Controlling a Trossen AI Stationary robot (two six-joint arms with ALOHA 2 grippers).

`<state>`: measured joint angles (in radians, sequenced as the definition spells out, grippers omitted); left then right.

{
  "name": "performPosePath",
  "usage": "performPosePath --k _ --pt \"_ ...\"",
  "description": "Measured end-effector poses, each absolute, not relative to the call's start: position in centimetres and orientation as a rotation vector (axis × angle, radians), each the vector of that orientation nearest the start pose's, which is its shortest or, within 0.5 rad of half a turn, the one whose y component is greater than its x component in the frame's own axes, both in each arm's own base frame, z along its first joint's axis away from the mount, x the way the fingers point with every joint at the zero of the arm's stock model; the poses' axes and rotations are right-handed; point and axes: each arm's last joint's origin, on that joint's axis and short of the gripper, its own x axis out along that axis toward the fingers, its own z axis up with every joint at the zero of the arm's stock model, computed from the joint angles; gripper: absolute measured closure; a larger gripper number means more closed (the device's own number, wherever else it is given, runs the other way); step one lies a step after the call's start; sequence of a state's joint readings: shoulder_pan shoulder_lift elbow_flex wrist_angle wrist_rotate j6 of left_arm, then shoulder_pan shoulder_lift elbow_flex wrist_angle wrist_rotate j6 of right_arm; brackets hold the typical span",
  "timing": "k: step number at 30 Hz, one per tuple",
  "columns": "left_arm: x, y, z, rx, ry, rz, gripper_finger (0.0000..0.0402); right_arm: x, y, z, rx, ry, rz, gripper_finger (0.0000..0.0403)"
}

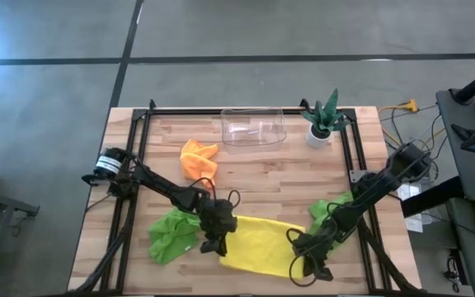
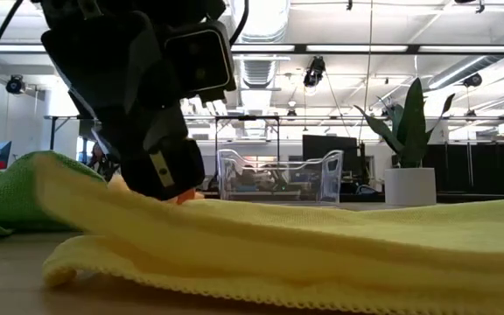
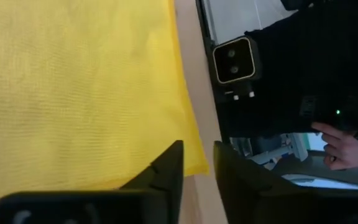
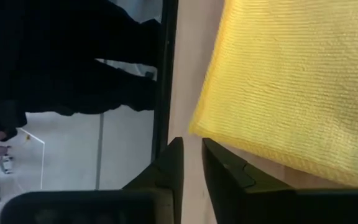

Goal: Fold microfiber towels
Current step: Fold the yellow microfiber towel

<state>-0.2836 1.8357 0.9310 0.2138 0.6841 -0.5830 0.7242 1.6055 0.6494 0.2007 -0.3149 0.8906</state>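
Note:
The yellow towel (image 1: 258, 243) lies on the table near its front edge, low and broad in the low view (image 2: 322, 254). My left gripper (image 1: 213, 246) stands at the towel's left near corner (image 3: 191, 163). Its fingers are a narrow gap apart (image 3: 197, 168) with nothing between them. My right gripper (image 1: 310, 268) stands at the right near corner (image 4: 197, 127), also slightly open (image 4: 192, 162) and empty. A lime green towel (image 1: 171, 235) lies crumpled left of the yellow one, another (image 1: 332, 206) lies to its right, and the orange towel (image 1: 198, 158) lies farther back.
A clear plastic bin (image 1: 254, 128) and a spiky green plant in a white pot (image 1: 322, 120) stand at the far edge. A black frame (image 1: 138, 165) borders the tabletop. A person's hand (image 3: 340, 146) shows beyond the table.

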Motion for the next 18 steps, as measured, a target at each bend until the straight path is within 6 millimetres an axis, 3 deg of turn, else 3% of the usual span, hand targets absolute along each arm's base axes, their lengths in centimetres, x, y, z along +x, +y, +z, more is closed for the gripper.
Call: performPosePath --k 5,10,15,18 --pt "33.7 -11.4 15.5 -0.664 0.939 -0.673 0.0285 20.7 19.2 14.6 0.608 1.154 0.551 0.033" --pt "33.5 -10.1 17.6 -0.638 0.863 -0.573 0.0279 20.7 17.7 16.3 0.602 1.117 0.526 0.0324" --pt "33.6 -9.3 18.8 -0.497 0.743 -0.413 0.0279 20.9 15.6 18.2 0.498 0.959 0.386 0.0327" --pt "33.8 -9.1 18.4 -0.375 0.707 -0.346 0.0279 20.9 14.3 17.9 0.404 0.95 0.242 0.0328"
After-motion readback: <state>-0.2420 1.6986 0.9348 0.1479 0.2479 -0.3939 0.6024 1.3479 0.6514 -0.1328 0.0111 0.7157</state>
